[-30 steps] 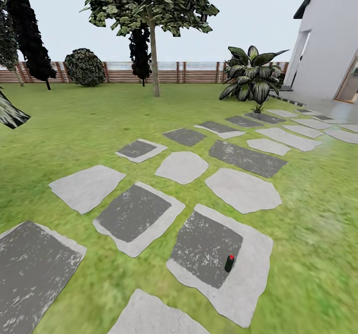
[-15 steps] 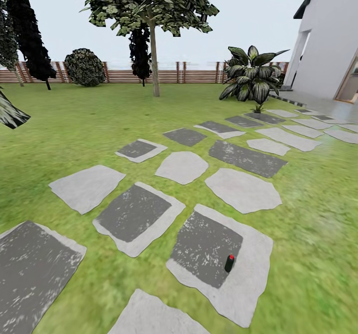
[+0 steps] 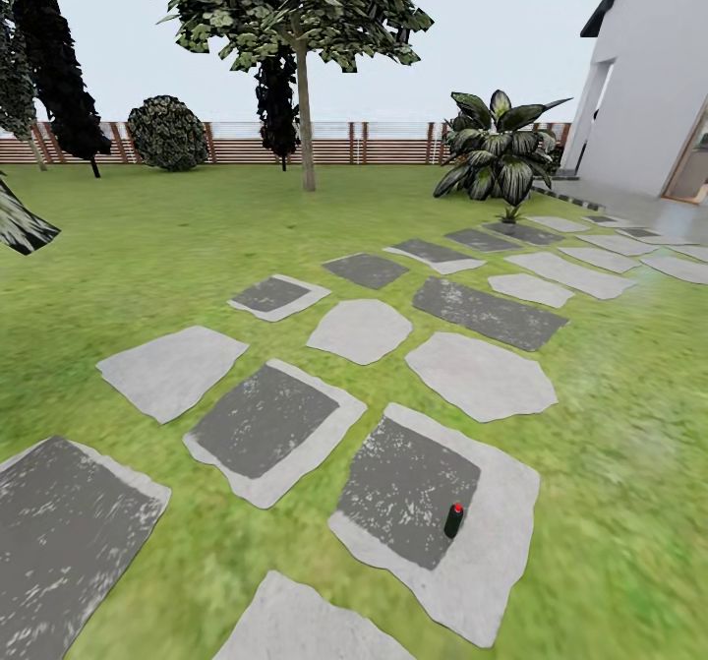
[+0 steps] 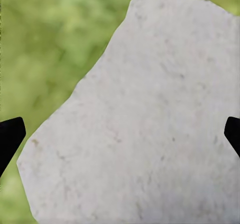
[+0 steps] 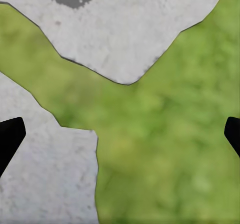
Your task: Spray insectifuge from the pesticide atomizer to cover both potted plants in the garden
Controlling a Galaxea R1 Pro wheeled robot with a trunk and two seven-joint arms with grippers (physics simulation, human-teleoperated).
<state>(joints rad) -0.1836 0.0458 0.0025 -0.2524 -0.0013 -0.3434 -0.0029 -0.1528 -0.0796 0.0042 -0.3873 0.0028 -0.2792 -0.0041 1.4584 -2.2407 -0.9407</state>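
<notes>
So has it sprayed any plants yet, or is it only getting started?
Only starting. Nothing looks done: the pesticide atomizer stands untouched on a stepping stone. Both hands, left hand and right hand, are open and empty above the ground. Picking it up and spraying both plants is left.

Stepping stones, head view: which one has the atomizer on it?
The near stepping stone, right of centre: the pesticide atomizer stands at the edge of its dark patch. The others are bare.
</notes>
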